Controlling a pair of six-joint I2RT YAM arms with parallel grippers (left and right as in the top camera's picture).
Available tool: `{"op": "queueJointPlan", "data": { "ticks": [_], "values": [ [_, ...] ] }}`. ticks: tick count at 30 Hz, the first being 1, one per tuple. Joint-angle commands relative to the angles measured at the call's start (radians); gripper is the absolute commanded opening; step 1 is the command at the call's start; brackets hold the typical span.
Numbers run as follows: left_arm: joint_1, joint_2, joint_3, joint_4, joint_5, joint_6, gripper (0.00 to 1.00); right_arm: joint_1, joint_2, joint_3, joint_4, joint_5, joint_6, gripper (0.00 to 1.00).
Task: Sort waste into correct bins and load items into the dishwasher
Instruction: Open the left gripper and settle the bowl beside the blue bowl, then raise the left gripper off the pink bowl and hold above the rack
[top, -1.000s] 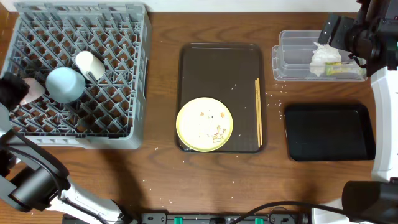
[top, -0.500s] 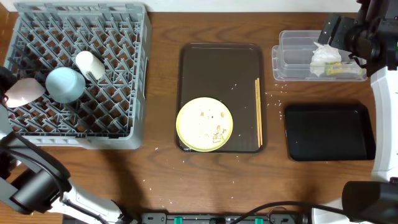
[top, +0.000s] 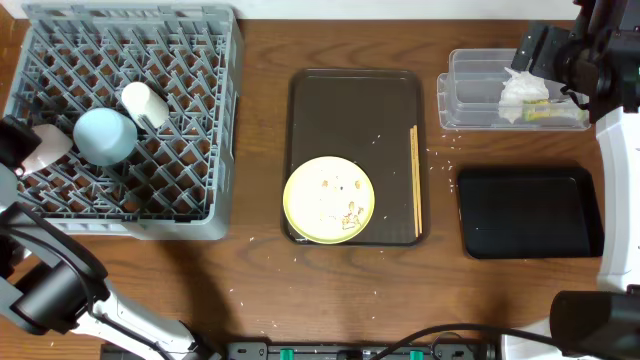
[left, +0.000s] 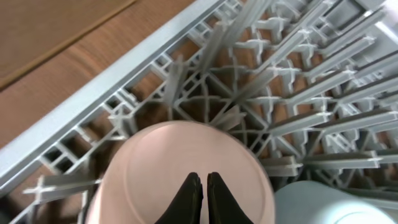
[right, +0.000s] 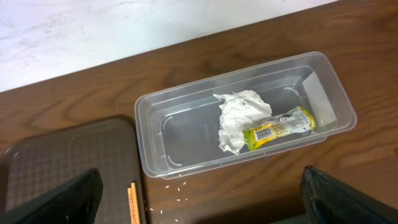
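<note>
At the dish rack's (top: 130, 228) nine o'clock, the left gripper (left: 202, 185) has its jaws shut over a pink bowl (left: 155, 168); the right gripper (right: 200, 186) has its jaws spread wide.

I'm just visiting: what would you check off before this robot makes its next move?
1. Tissue and snack wrapper inside the clear tub: ok.
2. Right gripper open, holding nothing: ok.
3. Yellow plate free of food scraps: not ok.
4. Chopsticks in the dish rack: not ok, lying on the brown tray.
5. Left gripper, shut, clear of the pink dish: cannot tell.
</note>
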Motion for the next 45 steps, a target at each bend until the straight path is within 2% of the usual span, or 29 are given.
{"op": "queueJointPlan", "data": {
  "ticks": [1, 9, 16, 30, 45],
  "values": [
    [0.002, 0.007, -0.002, -0.072, -0.08, 0.023, 0.08, -0.008, -0.001, 0.003, -0.002, 0.003, -0.007, 0.99],
    [0.011, -0.006, -0.002, -0.148, -0.072, 0.022, 0.08, -0.008, -0.001, 0.003, -0.003, 0.003, -0.007, 0.99],
    [0.01, -0.034, -0.002, -0.145, 0.072, 0.022, 0.08, -0.008, -0.001, 0.003, -0.005, 0.003, -0.007, 0.99],
    [0.01, -0.031, -0.002, -0.163, 0.069, 0.022, 0.08, -0.008, -0.001, 0.003, -0.005, 0.003, -0.007, 0.99],
    [0.01, -0.035, -0.002, -0.287, 0.046, 0.021, 0.08, -0.008, -0.001, 0.003, -0.009, 0.003, -0.007, 0.99]
  ]
}}
